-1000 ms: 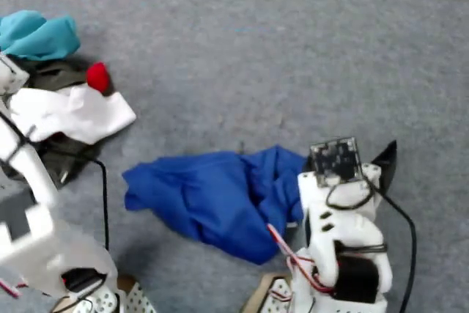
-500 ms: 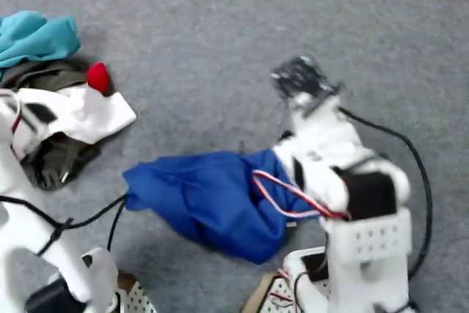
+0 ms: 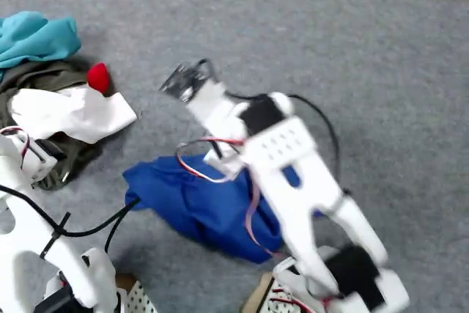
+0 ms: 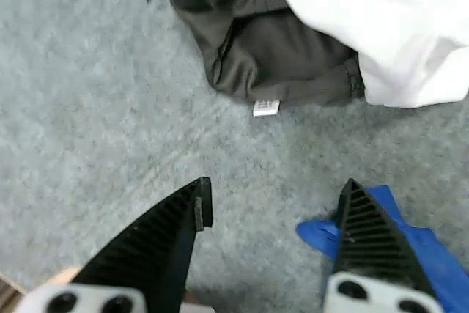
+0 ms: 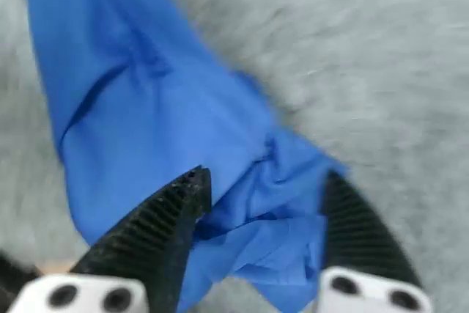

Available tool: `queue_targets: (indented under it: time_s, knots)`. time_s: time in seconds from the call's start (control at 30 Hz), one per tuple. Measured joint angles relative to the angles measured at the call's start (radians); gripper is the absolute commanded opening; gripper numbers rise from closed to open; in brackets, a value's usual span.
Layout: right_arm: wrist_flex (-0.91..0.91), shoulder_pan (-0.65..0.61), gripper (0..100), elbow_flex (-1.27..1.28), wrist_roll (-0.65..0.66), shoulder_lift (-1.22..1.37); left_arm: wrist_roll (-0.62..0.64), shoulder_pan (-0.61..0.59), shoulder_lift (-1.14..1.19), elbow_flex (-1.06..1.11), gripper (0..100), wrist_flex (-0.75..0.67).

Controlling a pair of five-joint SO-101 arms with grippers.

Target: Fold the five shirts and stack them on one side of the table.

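One loose shirt is laid mid-front on the counter, beneath the right gripper; a heap of shirts is piled at the far left, near the left gripper.

The grey worktop carries a crumpled blue shirt toward 6 o'clock, a teal shirt at 10 o'clock, and a dark shirt just beside it toward 9 o'clock.
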Motion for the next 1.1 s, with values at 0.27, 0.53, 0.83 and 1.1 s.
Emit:
queue_targets:
  time_s: [0.27,0.53,0.83,1.1]
  knots:
    - [0.068,-0.124,27.7,-0.216,0.091,0.404,-0.071,0.000,0.000,0.120,28,-0.124]
    - [0.158,-0.129,7.0,-0.431,0.094,0.631,-0.071,-0.006,0.000,0.135,28,-0.137]
    - [0.218,-0.006,0.3,-0.522,0.094,0.651,-0.071,-0.006,0.000,0.135,28,-0.137]
    - [0.230,0.190,0.3,-0.583,0.094,0.647,-0.071,-0.006,0.000,0.135,28,-0.137]
